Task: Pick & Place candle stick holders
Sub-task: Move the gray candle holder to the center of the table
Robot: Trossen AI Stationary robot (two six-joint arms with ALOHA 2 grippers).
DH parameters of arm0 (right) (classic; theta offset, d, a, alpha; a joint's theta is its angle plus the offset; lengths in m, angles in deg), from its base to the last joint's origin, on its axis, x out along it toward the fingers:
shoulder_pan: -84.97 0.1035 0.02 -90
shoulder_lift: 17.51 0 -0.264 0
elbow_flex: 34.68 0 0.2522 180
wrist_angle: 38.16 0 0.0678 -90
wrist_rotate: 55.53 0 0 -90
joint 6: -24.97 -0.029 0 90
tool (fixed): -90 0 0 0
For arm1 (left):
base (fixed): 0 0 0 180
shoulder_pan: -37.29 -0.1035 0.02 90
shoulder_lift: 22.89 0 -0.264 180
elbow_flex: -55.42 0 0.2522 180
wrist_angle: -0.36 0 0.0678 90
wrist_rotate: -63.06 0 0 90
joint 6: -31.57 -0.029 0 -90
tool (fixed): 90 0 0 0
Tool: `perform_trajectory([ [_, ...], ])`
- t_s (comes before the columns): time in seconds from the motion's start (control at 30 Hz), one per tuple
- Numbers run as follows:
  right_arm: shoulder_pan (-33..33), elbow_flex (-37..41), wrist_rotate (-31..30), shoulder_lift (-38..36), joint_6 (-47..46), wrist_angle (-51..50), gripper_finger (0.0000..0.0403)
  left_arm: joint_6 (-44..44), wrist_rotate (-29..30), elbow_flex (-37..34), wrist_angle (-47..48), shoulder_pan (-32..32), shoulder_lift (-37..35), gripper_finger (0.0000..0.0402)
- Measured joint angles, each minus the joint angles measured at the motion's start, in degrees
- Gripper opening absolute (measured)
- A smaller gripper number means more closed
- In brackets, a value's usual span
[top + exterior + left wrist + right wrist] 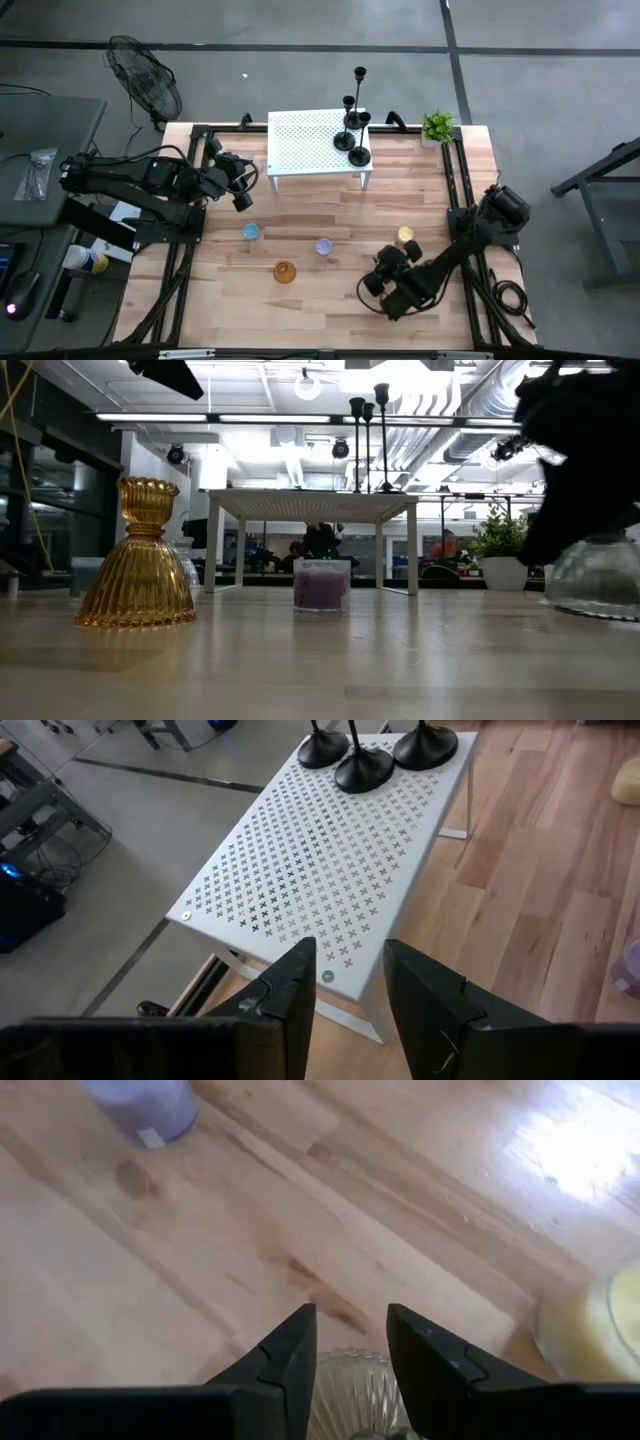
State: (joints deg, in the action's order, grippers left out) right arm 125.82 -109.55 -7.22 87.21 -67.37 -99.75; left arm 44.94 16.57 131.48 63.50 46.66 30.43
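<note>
**Three candlesticks on the stand, glass holders on the boards**

From where I stand, the left gripper (243, 195) hangs over the wooden table (300, 305) just off the near left corner of the white perforated stand (300, 145), its jaws parted with nothing between them. Below it on the boards sits a small blue glass holder (250, 232), then an amber ribbed holder (285, 271), then a purple one (324, 246). On the stand's right end the three black candlesticks (355, 125) cluster, bases close together. Further right, the right gripper (383, 275) is low over the table near the front, jaws apart, a clear ribbed glass holder (352, 1392) sitting between its fingertips; I cannot tell whether they touch it. A yellow holder (405, 236) stands just beside it. A green potted plant (437, 127) occupies the far right corner.
</note>
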Motion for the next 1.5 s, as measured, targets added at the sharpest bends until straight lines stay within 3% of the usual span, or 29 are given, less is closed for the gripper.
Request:
perform_trajectory([
  [0.27, -6.49, -0.01, 0.04, -0.04, 6.48, 5.12, 0.0114, 0.00, 0.00, 0.00, 0.02, 0.00, 0.00, 0.0117],
  [0.57, -16.91, -0.01, 2.57, -0.04, 24.91, 18.38, 0.0114, 0.00, 0.32, 0.00, 0.11, 0.00, 0.00, 0.0117],
  [0.83, -27.50, -0.01, 12.16, -0.06, 45.58, 30.92, 0.0115, 0.00, 0.52, 0.00, 0.24, 0.00, 0.00, 0.0117],
  [1.1, -36.35, 0.01, 26.38, -0.08, 61.82, 38.50, 0.0114, 0.00, 0.55, 0.00, 0.26, 0.00, 0.00, 0.0117],
  [1.5, -40.54, -0.01, 35.78, 2.34, 77.17, 44.68, 0.0124, 0.00, 0.55, 0.00, 0.31, 0.00, 0.02, 0.0117],
])
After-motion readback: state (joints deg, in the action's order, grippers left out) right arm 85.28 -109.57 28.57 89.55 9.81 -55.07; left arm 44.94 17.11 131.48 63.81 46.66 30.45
